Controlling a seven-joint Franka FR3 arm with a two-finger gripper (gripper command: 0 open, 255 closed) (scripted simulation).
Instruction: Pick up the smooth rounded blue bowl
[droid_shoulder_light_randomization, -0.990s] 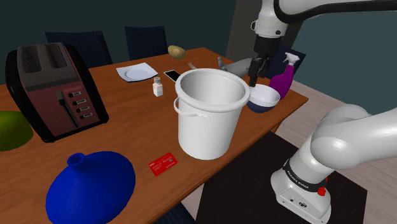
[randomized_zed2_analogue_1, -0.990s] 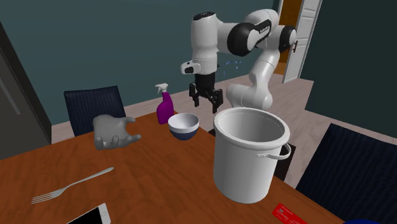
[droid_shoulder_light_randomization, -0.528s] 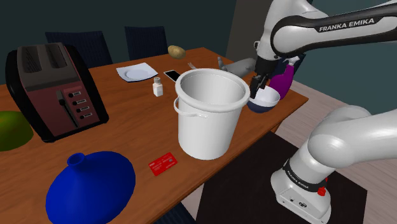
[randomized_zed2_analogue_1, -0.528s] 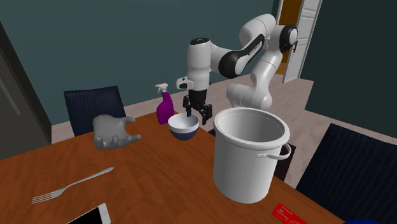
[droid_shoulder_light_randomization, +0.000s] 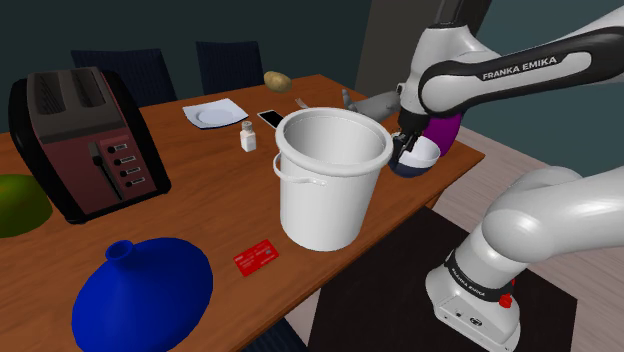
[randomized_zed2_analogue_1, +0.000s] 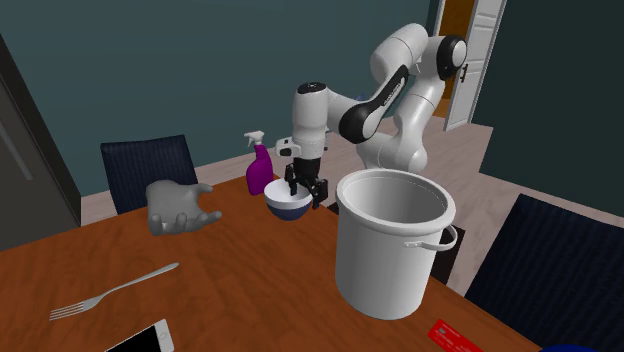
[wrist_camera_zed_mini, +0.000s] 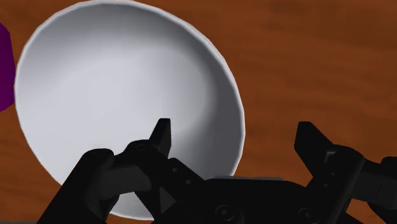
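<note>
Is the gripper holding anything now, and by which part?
Nothing is held. The open gripper straddles the rim of the bowl, one finger inside, one outside, not closed on it.

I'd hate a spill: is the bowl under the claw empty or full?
Empty. In the wrist view the bowl has a bare white inside; the open claw straddles its rim.

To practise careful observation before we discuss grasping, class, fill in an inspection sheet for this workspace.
Surface: wooden table.
Job's things: bowl, blue outside, white inside, upright near the table's edge.
Clutter: white bucket, toaster, purple spray bottle, grey hand model, fork, red card.
Grippers: gripper open, straddling the bowl's rim, one finger inside, one outside.
Cables: nothing seen.
Surroundings: dark chair, teal wall.
</note>
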